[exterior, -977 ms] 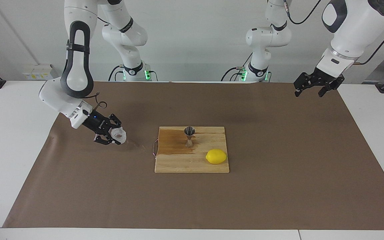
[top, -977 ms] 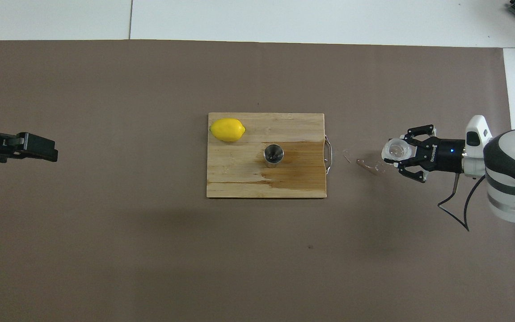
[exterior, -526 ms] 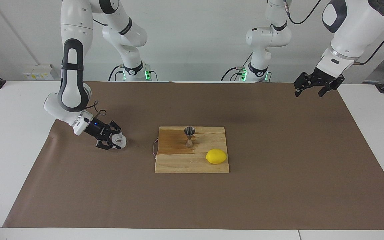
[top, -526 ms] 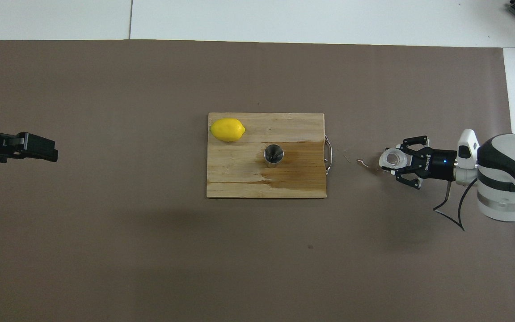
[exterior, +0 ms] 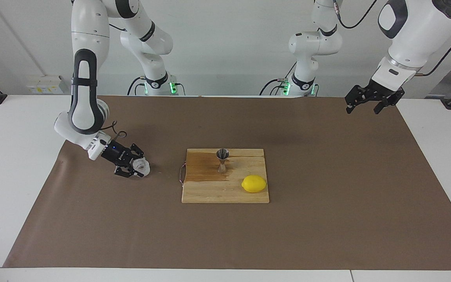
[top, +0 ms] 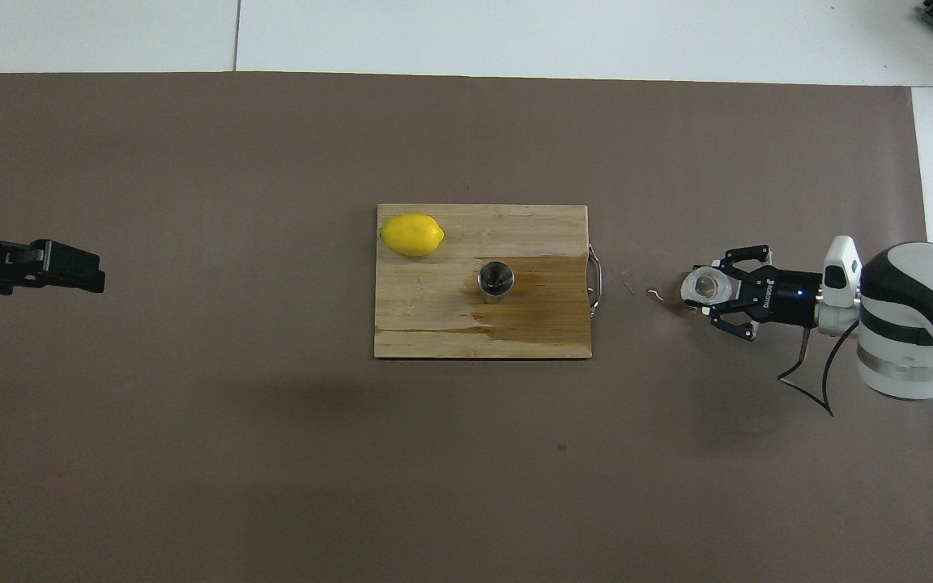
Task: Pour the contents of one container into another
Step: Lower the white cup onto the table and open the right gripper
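Observation:
The translucent plastic cup (exterior: 141, 166) (top: 704, 285) stands upright on the brown mat, toward the right arm's end of the table. My right gripper (exterior: 139, 167) (top: 711, 288) lies low over the mat, shut on the cup from the side. The steel jigger (exterior: 222, 159) (top: 496, 281) stands upright on the wooden cutting board (exterior: 210, 192) (top: 434, 324), apart from both grippers. My left gripper (exterior: 368, 105) (top: 70, 269) waits open and raised over the mat at the left arm's end, holding nothing.
A yellow lemon (exterior: 254, 183) (top: 411, 235) lies on the board, farther from the robots than the jigger. A dark wet patch covers part of the board around the jigger. Small spilled drops (top: 661, 295) mark the mat between the board's metal handle (top: 594, 279) and the cup.
The right gripper has come down and levelled out, turning the tilted cup upright and bringing it to the mat. The left arm has not moved.

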